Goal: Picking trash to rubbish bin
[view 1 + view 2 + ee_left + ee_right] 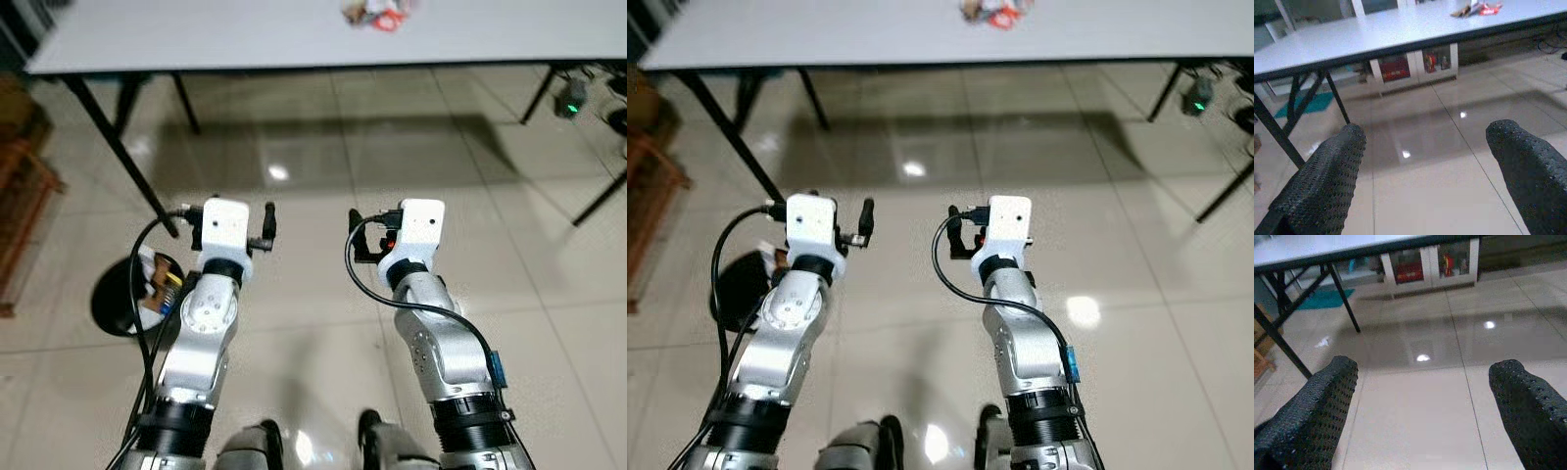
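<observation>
1. While both arms reach forward over the tiled floor (323, 323), the left end effector (1425, 171) has its two black fingers (1322, 181) spread wide apart with nothing between them.
2. The right end effector (1425, 406) is likewise spread wide and empty, its fingers (1528, 406) framing bare tiles.
3. Both hang above the floor, short of the table (245, 34) ahead, side by side and apart from each other.
4. The trash (377, 12), a small heap of crumpled wrappers with a red piece, lies on the table's middle part, well apart from both end effectors.
5. A dark rubbish bin (132, 294) stands on the floor just beside the left arm, near a table leg (122, 152), with some scraps inside.
6. A low white cabinet (1415, 63) stands beyond the table.
</observation>
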`<state>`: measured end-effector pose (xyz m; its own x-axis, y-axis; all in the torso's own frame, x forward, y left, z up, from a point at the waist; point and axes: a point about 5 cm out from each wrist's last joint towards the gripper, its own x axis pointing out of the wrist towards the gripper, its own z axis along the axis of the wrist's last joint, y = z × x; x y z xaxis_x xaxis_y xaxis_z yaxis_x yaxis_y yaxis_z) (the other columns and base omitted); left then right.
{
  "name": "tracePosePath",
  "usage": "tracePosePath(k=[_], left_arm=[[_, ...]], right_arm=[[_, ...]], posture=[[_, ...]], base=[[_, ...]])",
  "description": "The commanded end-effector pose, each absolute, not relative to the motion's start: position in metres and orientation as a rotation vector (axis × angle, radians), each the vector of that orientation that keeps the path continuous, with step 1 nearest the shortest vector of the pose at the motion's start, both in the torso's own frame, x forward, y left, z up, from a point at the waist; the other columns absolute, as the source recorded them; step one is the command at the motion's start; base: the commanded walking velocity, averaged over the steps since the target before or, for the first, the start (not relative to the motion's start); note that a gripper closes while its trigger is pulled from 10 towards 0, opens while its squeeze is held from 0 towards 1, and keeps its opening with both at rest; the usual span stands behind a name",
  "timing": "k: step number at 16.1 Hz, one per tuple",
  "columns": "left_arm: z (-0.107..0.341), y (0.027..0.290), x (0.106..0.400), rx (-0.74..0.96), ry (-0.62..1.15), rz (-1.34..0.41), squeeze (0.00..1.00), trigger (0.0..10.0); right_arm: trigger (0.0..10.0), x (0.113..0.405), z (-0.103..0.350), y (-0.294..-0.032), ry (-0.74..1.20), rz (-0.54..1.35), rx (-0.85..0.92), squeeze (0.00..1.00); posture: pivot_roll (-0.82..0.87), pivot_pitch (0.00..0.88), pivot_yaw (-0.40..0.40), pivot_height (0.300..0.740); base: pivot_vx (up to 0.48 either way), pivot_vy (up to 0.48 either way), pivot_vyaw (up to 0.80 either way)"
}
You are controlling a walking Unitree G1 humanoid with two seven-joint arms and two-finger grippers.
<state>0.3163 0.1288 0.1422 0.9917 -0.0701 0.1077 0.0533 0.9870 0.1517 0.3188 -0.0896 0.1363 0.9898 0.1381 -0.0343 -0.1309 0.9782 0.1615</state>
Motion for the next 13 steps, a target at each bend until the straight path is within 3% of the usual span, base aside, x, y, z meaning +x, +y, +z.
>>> tracePosePath(k=[1, 8, 13], left_arm=[[0.130, 0.134, 0.318, 0.139, -0.064, -0.060, 0.00, 10.0], [0.121, 0.118, 0.324, 0.091, -0.039, -0.103, 0.00, 10.0], [0.112, 0.093, 0.317, 0.061, -0.034, -0.138, 0.00, 10.0]], right_arm=[[10.0, 0.321, 0.133, -0.091, 0.045, 0.103, 0.171, 0.00], [10.0, 0.330, 0.135, -0.100, 0.011, 0.084, 0.156, 0.00], [10.0, 0.326, 0.139, -0.111, -0.012, 0.104, 0.181, 0.00]], posture=[[-0.01, 0.059, 0.079, 0.740], [-0.03, 0.000, 0.087, 0.740], [-0.02, 0.000, -0.024, 0.740]], base=[[0.000, 0.000, 0.00], [0.000, 0.000, 0.00], [0.000, 0.000, 0.00]])
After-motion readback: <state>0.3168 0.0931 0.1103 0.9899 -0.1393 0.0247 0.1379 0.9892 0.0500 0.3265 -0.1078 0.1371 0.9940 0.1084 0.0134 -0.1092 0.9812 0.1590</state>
